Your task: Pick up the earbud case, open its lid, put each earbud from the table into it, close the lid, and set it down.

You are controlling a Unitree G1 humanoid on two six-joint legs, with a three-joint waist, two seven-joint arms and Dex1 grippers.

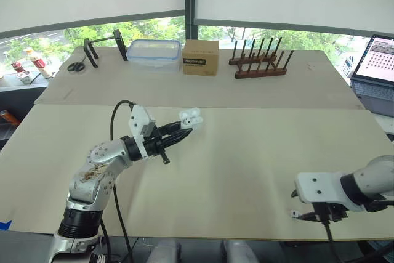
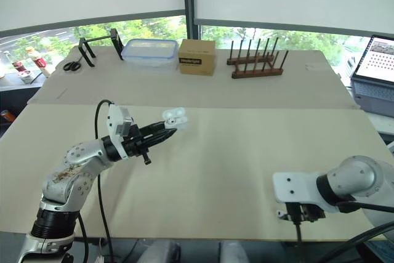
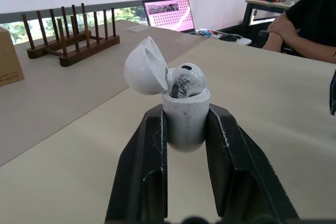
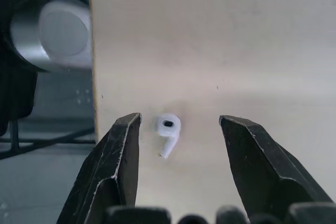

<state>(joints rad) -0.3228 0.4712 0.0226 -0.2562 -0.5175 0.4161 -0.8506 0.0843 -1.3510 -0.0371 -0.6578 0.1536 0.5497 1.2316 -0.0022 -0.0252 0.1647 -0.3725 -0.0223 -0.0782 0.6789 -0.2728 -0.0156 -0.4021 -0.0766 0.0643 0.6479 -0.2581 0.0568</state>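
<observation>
my left end effector [image 1: 186,131] grips the open earbud case [image 3: 185,121]; right end effector [image 4: 179,119] open around earbud [image 4: 168,128] on bench [image 4: 236,51].

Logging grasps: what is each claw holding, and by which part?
Left claw grips the open earbud case by its lower body. Right claw holds nothing, open around an earbud lying on the table.

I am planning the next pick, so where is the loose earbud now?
In the right wrist view the loose earbud lies on the table near its front edge, on the robot's right, between the open fingers of the right gripper.
</observation>
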